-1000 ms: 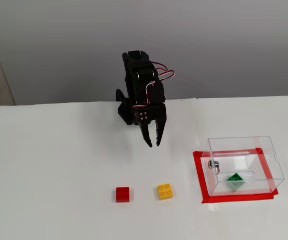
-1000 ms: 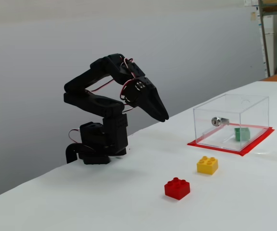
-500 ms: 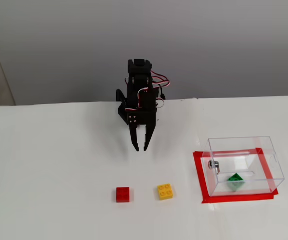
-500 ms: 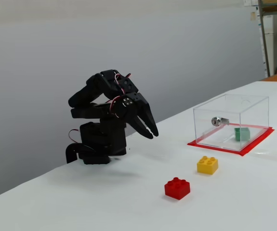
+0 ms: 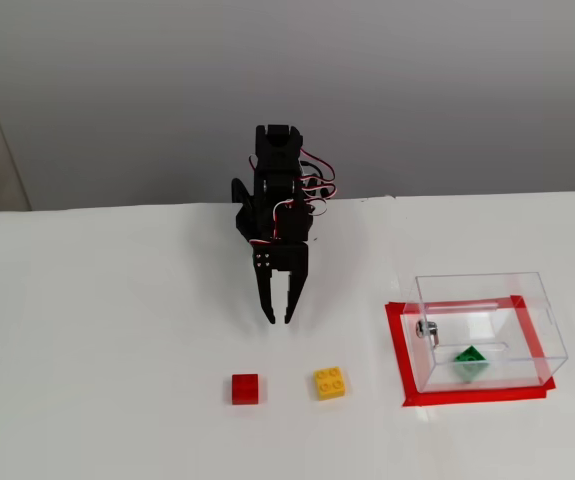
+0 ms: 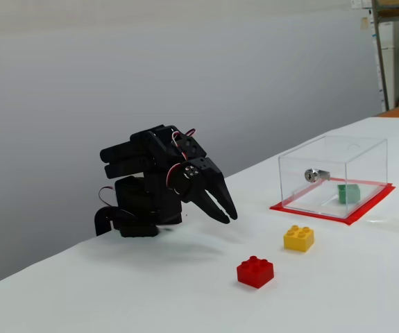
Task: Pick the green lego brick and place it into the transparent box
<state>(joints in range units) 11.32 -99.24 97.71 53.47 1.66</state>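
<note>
Black pincer [image 5: 279, 318] hanging just above the tabletop [image 5: 107, 330], its tips parted by a narrow gap, gripping nothing, green lego brick [image 5: 469, 362] lying inside the transparent box [image 5: 487, 330]

plain grey wall [image 5: 117, 90], white table [image 5: 97, 330]

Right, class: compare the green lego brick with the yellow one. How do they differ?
The green lego brick lies inside the transparent box, while the yellow lego brick sits on the open table. The green one looks tipped on a corner; the yellow one sits flat, studs up. Both look about the same size, and nothing grips either.
</note>
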